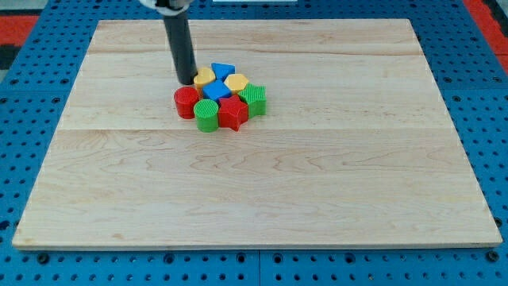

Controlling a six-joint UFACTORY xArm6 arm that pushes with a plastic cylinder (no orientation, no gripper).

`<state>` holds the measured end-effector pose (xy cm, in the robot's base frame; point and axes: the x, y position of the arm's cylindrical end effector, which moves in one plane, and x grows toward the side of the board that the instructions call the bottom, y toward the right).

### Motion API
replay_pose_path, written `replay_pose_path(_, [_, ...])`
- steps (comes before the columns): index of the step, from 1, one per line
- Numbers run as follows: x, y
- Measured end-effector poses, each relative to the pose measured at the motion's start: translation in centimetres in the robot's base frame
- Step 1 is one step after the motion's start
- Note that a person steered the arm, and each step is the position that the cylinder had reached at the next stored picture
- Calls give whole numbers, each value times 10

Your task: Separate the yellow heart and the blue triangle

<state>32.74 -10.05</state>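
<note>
Eight blocks packed tight near the board's [119,238] top edge. My tip [185,82], a bare rod with no claw, touches yellow heart [205,77], which abuts blue triangle [223,70]. Risk: pushing shoves both together.

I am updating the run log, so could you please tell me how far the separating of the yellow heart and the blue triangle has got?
Done: nothing visible yet; the yellow heart and the blue triangle sit touching in the cluster. In hand: my tip is at the cluster's left edge, beside the yellow heart. Left: pushing the two apart.
</note>
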Motion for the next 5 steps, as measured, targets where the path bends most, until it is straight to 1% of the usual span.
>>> replay_pose_path(1, [-4, 31])
replay_pose_path(2, [16, 52])
replay_pose_path(3, [27, 65])
replay_pose_path(5, [-26, 54])
